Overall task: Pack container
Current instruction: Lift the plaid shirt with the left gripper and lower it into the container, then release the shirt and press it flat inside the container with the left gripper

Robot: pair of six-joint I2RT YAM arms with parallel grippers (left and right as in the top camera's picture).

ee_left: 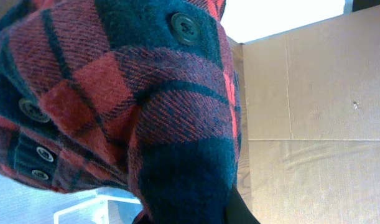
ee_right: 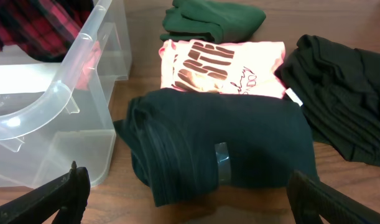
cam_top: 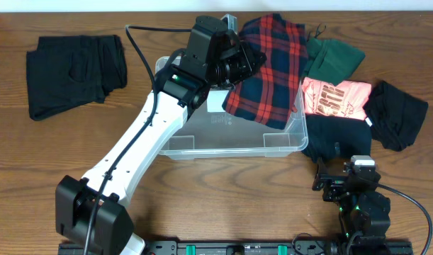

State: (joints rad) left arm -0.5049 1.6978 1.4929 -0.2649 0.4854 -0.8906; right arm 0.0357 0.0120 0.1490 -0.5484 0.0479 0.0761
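Left fingers [cam_top: 256, 59] clamped on plaid shirt [cam_top: 271, 74] over container [cam_top: 230, 150], right fingers [ee_right: 66, 190] apart before dark folded garment [ee_right: 233, 146]

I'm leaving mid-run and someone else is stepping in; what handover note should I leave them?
Left hand: shut on the plaid shirt, over the container, shirt hanging inside its right rim.
Right hand: open, empty, by the dark folded garment.
Done: nothing fully inside yet.
Left: plaid shirt, green garment, pink shirt, dark folded garment, left black garment, right black garment.
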